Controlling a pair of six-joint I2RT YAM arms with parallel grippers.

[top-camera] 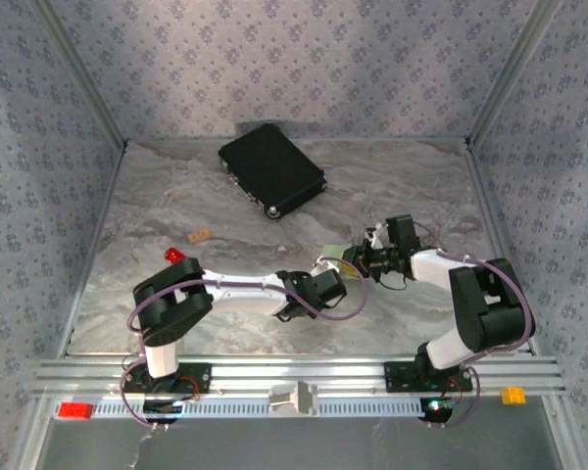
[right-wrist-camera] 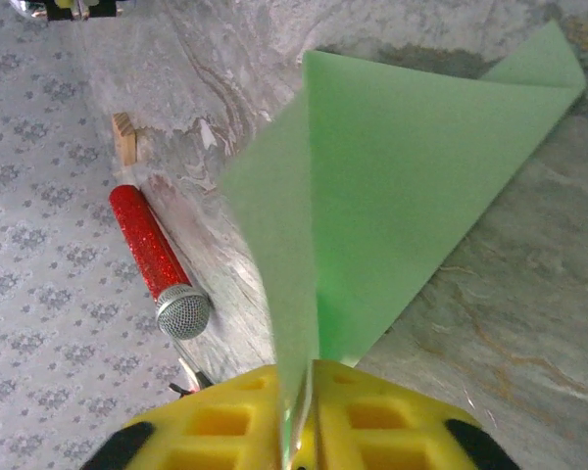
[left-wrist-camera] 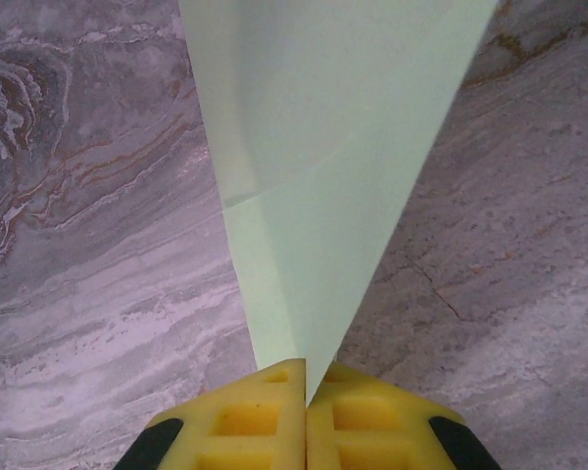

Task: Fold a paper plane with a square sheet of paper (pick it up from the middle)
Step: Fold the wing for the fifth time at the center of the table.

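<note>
Paper (right-wrist-camera: 392,196) one, case (top-camera: 271,168) one, microphone (right-wrist-camera: 162,259) one

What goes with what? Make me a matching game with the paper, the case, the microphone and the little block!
1 paper
2 case
3 microphone
4 block

A sparkly red handle
B tan, by the microphone's handle end
C black, at the far end of the table
D light green, creased

Pairs: 1-D, 2-C, 3-A, 4-B
</note>
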